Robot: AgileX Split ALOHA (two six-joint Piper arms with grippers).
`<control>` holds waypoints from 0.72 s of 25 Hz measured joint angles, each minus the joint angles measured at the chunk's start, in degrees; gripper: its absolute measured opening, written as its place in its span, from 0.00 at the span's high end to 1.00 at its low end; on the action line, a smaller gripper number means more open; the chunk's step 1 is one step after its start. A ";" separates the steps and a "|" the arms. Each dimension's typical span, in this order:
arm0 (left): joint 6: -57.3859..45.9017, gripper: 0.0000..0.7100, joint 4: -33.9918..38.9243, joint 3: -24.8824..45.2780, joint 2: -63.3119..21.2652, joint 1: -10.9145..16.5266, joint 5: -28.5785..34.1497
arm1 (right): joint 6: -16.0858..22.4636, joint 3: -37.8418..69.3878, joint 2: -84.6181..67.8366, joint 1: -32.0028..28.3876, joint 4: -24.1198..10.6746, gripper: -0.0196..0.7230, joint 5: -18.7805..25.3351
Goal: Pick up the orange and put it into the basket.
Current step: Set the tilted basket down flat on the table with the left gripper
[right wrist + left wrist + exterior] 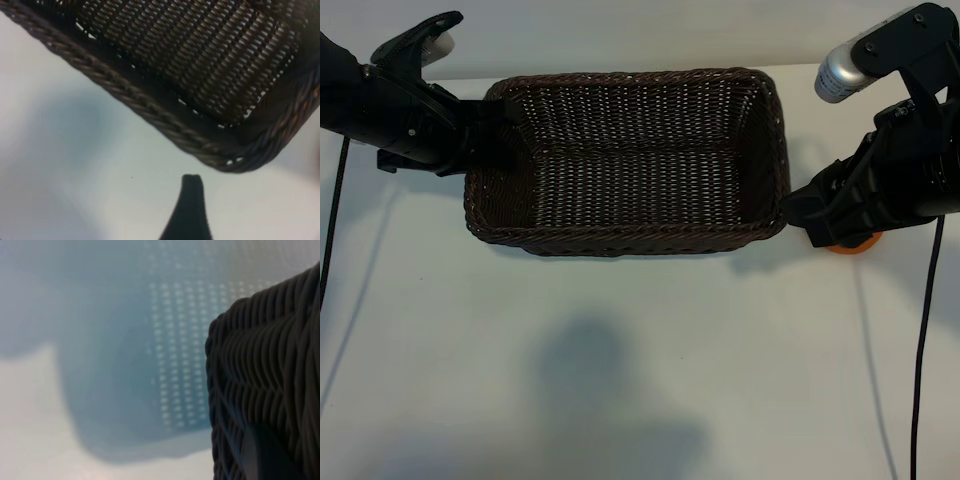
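- The right gripper (812,222) hangs just beside the right end of the basket (775,130), pointing down toward the table (620,380); its jaws stand wide and hold nothing, and the right wrist view shows one dark fingertip (191,186) over bare table near the basket's corner.
- The orange (850,247) lies on the table directly under that arm, mostly hidden, only a sliver of it showing at the arm's lower edge; it is outside the basket, just off its right end.
- The left gripper (485,135) sits against the basket's left end, jaws narrow; whether it grips the rim I cannot tell.
- The step in hand looks like the approach to the pick: the orange is not lifted yet.
- Next, the right gripper likely needs to drop around the orange, close, lift and carry it over the rim.
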 joint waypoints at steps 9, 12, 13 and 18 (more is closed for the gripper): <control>-0.23 0.78 1.29 -0.18 2.88 -0.73 -1.28 | 0.00 0.00 0.00 0.00 0.00 0.17 0.00; -0.30 0.78 2.14 -0.18 2.92 -1.94 -1.95 | 0.00 0.00 0.00 0.00 0.00 0.17 0.00; -0.42 0.78 2.56 -0.18 2.94 -2.44 -2.19 | 0.00 0.00 0.00 0.00 0.00 0.17 0.00; -0.87 0.78 2.30 -0.18 3.23 -3.43 -2.83 | 0.00 0.00 0.00 0.00 0.10 0.17 0.47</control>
